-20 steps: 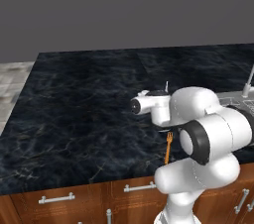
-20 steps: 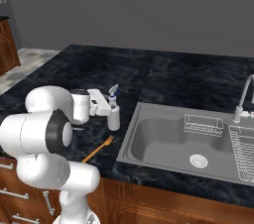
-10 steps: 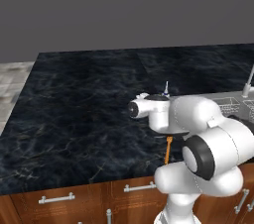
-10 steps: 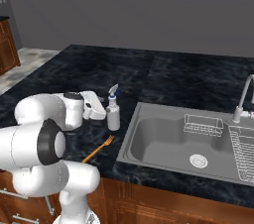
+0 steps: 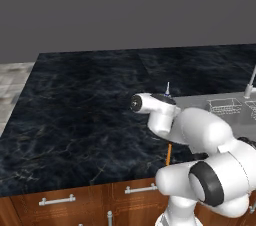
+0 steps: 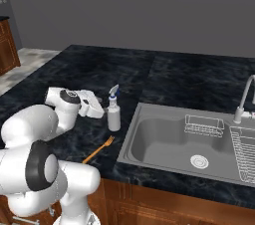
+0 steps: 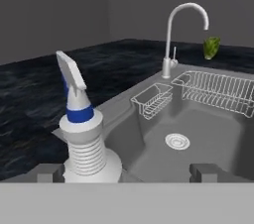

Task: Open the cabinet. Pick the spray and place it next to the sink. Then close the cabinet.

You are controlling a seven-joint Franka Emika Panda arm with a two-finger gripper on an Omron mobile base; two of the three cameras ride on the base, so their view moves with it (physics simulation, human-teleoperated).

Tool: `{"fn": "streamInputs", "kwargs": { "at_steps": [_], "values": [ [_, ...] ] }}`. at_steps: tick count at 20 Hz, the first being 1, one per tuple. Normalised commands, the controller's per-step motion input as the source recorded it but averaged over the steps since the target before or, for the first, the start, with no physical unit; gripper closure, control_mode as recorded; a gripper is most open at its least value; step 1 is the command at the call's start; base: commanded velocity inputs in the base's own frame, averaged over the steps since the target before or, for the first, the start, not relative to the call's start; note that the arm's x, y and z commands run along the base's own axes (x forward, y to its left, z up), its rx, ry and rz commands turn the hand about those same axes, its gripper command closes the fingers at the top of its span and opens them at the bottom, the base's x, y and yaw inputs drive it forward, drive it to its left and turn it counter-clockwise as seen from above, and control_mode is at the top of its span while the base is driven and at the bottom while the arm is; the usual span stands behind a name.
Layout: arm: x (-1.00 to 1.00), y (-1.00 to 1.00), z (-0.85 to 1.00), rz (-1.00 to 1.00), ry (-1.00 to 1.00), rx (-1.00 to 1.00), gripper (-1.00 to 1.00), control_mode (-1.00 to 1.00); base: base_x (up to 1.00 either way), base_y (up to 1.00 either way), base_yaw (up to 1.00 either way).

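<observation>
1. Beside the left rim of the sink [image 6: 164, 144], the spray [image 6: 114, 114] stands upright on the black marble surface [image 6: 164, 77], near the basin's wall but clear of it.
2. From the hand view the spray [image 7: 83, 134] stands close ahead, between the two dark fingertips [image 7: 49, 172] and nearer the left one; neither tip touches it.
3. Its blue-and-white trigger nozzle tilts up and to the left in that view, above a ribbed white neck.
4. Just left of the spray in the right base view, the gripper [image 6: 99, 107] is level with the bottle and its jaws stand wide apart, holding nothing.
5. Seen from the left base view, the gripper [image 5: 167, 101] is mostly hidden behind the white wrist, and only the thin tip of the spray [image 5: 167, 88] pokes up over it.
6. An orange fork [image 6: 98, 149] lies flat on the surface in front of the spray, near the counter's front edge.
7. Inside the sink sit a round drain [image 6: 199, 161] and a small wire rack [image 6: 204, 124], with a silver faucet [image 6: 244, 99] rising behind the basin.
8. A small green item [image 7: 212, 47] rests on the far surface beyond the faucet; what it is cannot be told.
</observation>
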Motion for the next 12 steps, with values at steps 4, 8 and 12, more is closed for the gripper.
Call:
{"fn": "streamInputs", "kwargs": {
  "at_steps": [4,8,12],
  "values": [
    [-0.46,0.00,0.31,0.03,0.11,0.02,-1.00,-1.00,0.00,0.00,0.00],
    [-0.49,0.00,0.30,0.11,0.05,0.09,-1.00,-1.00,0.00,0.00,0.00],
    [-0.55,0.00,0.26,0.23,0.07,0.10,-1.00,-1.00,0.00,0.00,0.00]
  ]
}}
